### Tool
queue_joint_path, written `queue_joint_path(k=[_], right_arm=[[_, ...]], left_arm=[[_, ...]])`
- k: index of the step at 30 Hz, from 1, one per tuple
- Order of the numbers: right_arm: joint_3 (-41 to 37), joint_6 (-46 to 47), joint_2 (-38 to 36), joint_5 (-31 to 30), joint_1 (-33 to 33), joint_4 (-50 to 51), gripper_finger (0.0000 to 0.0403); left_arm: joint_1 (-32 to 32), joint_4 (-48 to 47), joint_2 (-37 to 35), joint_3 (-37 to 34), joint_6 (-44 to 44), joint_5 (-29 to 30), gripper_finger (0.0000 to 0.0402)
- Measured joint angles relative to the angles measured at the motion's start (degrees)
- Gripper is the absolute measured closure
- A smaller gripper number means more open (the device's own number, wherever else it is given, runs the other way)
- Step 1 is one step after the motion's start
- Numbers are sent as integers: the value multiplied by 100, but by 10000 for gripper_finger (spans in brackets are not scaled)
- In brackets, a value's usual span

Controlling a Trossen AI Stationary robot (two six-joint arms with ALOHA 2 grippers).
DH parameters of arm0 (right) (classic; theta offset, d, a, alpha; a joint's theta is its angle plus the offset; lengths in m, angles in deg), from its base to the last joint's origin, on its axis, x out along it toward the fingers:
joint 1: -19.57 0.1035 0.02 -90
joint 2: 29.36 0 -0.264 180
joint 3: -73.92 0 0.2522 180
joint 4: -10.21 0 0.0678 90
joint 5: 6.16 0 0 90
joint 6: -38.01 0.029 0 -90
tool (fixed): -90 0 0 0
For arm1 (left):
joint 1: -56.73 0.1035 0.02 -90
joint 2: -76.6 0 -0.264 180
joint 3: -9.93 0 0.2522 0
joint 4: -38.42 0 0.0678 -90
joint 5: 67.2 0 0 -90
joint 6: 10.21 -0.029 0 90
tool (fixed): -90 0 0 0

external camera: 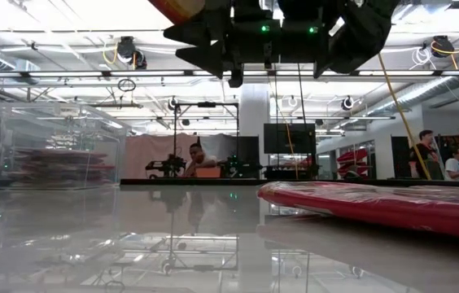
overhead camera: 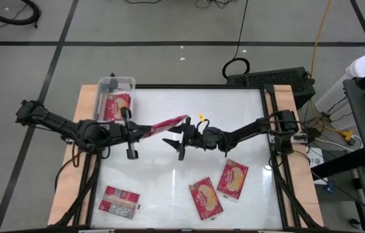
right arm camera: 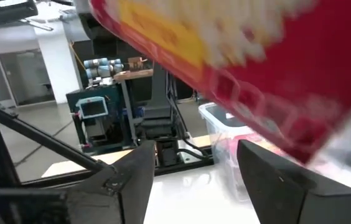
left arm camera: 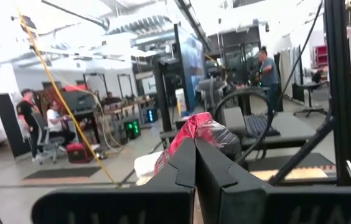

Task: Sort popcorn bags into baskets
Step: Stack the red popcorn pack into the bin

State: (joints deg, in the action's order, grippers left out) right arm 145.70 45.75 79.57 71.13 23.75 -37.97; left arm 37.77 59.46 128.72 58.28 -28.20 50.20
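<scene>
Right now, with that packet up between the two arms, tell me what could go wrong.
1. The left hand pinches only one end of the red packet; it could slip or sag loose.
2. The right hand stands open close under the packet's far end; the two hands could bump.
3. The clear bin already holds several packets and is barely bigger, so this one may catch on the rim.

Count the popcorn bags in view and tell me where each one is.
More than 5. Several lie stacked in the clear bin: bags. One bag is clamped in the left claw. Three on the table: near-left, near-middle, beside it rightward.
</scene>
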Motion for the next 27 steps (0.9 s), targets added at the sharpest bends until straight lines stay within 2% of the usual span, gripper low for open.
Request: queue_joint_path(k=[6, 9, 15, 19, 22, 27], right_arm=[[0, 177, 0, 250, -80, -4, 179], [0, 92, 0, 252, -80, -103, 179], [2, -312, 0, 262, -77, -498, 179], [2, -531, 0, 781, -63, -887, 183], [2, -455, -2, 991, -67, -975, 209], [0, -438, -2, 1002, -119, -963, 289]], left_arm=[[135, 193, 0, 0, -76, -272, 401], [235, 216, 42, 0, 95, -529, 401], [282, 199, 179, 0, 160, -563, 401], [282, 167, 189, 0, 138, -555, 401], [281, 85, 184, 0, 131, -555, 401], [280, -163, 177, 11, 119, -551, 401]])
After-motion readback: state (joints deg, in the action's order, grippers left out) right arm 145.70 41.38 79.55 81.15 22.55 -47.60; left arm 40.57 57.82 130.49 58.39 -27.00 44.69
